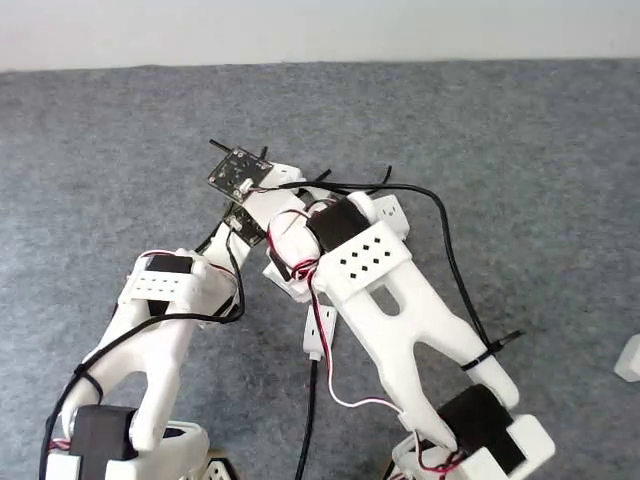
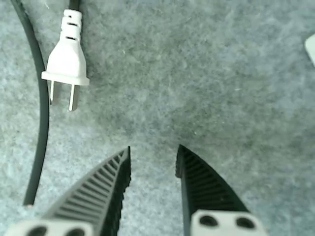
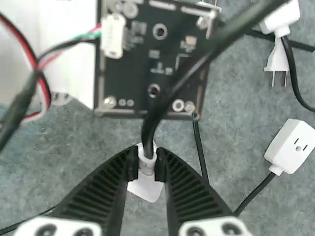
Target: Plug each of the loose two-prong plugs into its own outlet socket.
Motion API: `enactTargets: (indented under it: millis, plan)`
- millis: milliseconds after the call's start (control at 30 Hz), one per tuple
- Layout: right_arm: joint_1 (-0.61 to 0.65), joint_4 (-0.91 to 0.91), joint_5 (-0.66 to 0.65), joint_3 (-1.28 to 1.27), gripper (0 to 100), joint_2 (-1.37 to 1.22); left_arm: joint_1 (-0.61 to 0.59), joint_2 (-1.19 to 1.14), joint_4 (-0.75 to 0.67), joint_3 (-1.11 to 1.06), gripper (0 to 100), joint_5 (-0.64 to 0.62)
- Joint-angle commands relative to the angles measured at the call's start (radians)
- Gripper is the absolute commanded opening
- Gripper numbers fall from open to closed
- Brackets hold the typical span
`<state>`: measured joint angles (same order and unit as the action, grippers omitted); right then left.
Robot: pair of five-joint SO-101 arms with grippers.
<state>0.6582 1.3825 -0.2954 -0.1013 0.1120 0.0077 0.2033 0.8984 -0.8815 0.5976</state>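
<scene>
Clamping a white two-prong plug [image 3: 146,189] at its cord end in the right gripper [image 3: 145,152], at the crowded centre of the high frame, and probably needing to square its unseen prongs to the outlet socket [image 3: 294,145] lying near before pushing. Holding the left gripper [image 2: 154,155] open over grey carpet [image 2: 221,73], near a second loose plug [image 2: 66,54]. Working tight against the other arm's circuit board [image 3: 152,54], likely finding freer room toward the upper right of the high frame.
</scene>
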Motion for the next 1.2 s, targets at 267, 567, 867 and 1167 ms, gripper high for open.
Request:
enactTargets:
  millis: [267,567,867,1167]
  plan:
    - [-0.021,-0.113,0.238,0.009,0.9,-0.002,0.003,0.014,-0.006,0.012,14,0.006]
    - [-0.021,-0.165,0.184,0.015,0.9,-0.038,0.008,0.014,0.029,0.01,14,0.066]
    - [-0.044,-0.153,0.249,0.008,0.9,-0.038,0.009,0.014,0.012,0.012,14,0.057]
    - [-0.13,-0.185,0.465,-0.15,0.9,-0.001,-0.041,0.021,-0.17,-0.013,14,-0.304]
